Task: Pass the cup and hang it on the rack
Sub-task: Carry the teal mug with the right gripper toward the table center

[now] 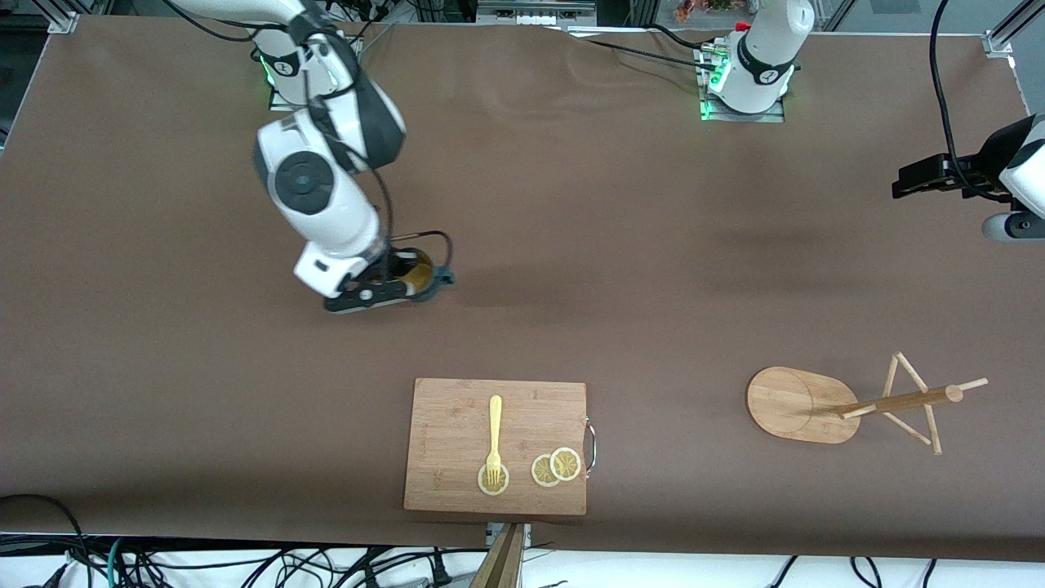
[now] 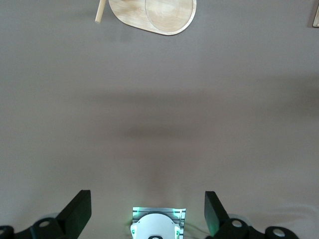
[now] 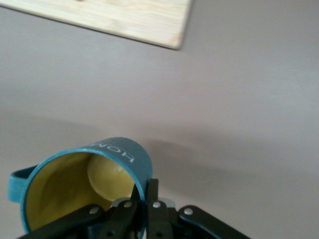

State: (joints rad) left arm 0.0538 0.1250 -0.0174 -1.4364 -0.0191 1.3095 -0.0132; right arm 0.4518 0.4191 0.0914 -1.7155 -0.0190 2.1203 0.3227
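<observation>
desk: brown, wide. cutting board at the camera-side edge. rack standing upright near the left arm's end, post rising, pegs around it. right tool pinched tight on the cup rim, over the middle toward the right arm's end. left tool spread wide, waiting, holding nothing. risk: thin one-wall rim grip could twist or slip during handover.

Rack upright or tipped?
Upright. The rack stands on its flat oval base on the table, the post rising toward the front camera with pegs splayed around its top.
</observation>
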